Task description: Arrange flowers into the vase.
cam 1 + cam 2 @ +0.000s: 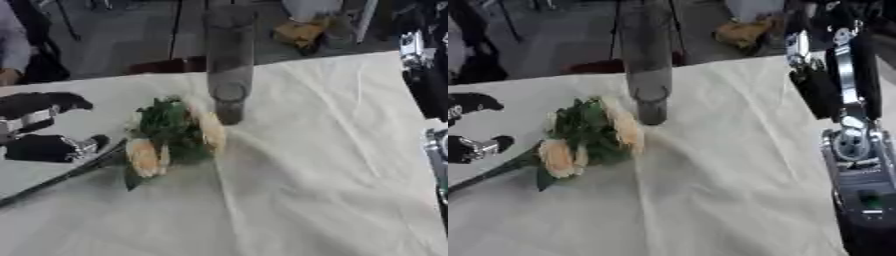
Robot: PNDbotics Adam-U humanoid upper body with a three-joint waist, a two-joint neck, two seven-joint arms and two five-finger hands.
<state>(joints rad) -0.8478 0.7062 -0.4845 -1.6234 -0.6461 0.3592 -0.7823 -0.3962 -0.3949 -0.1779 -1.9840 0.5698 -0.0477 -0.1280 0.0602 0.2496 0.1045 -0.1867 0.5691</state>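
A tall grey glass vase (229, 70) stands upright on the cream tablecloth (297, 190), near the far edge. Just in front of it and to the left lies a bunch of peach roses with green leaves (173, 134). Its dark stem (61, 179) runs down to the lower left. My left hand (48, 147) is at the left edge, fingers stretched toward the bunch, one above and one just over the stem; it does not touch the stem. My right hand (814, 92) hangs as a dark shape beside the table's right edge, away from the flowers.
My right forearm (857, 150), silver and black, fills the right edge. Beyond the table's far edge are a dark floor, chair legs and a yellowish bundle (299, 31). A person's sleeve (10, 45) shows at the far left.
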